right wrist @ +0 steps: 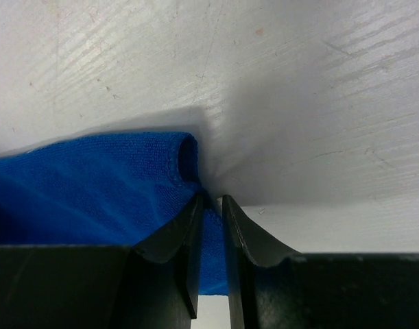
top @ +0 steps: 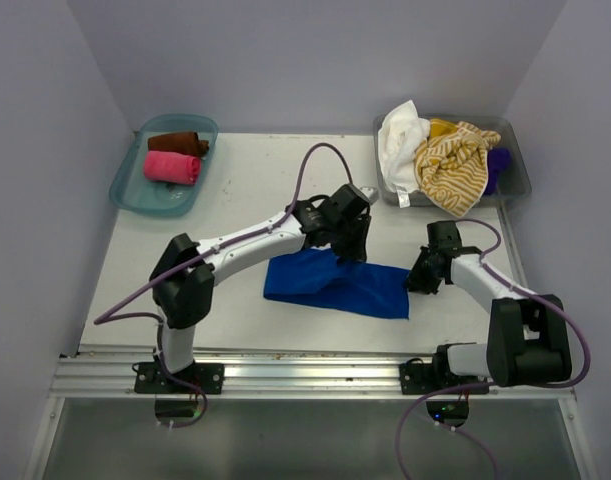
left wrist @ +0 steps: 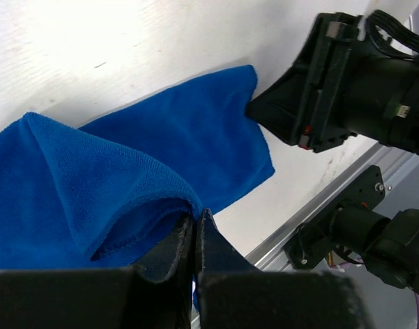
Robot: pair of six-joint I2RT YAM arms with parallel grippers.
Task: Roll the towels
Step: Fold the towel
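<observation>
A royal blue towel [top: 335, 284] lies stretched across the middle of the table. My left gripper [top: 350, 247] is shut on a raised fold of its far edge, and the left wrist view shows the cloth [left wrist: 127, 171] tented up at the closed jaws [left wrist: 195, 221]. My right gripper [top: 418, 280] is shut on the towel's right end. The right wrist view shows blue cloth [right wrist: 92, 178] pinched between the fingers [right wrist: 210, 203]. The right gripper also shows in the left wrist view [left wrist: 302, 103], at the towel's corner.
A teal tray [top: 135, 190] at the back left holds a rolled brown towel [top: 178, 143] and a rolled pink towel [top: 172, 167]. A clear bin [top: 515, 170] at the back right holds white [top: 400, 135], yellow-striped [top: 455, 165] and purple [top: 497, 160] towels. A metal rail [top: 315, 370] runs along the near edge.
</observation>
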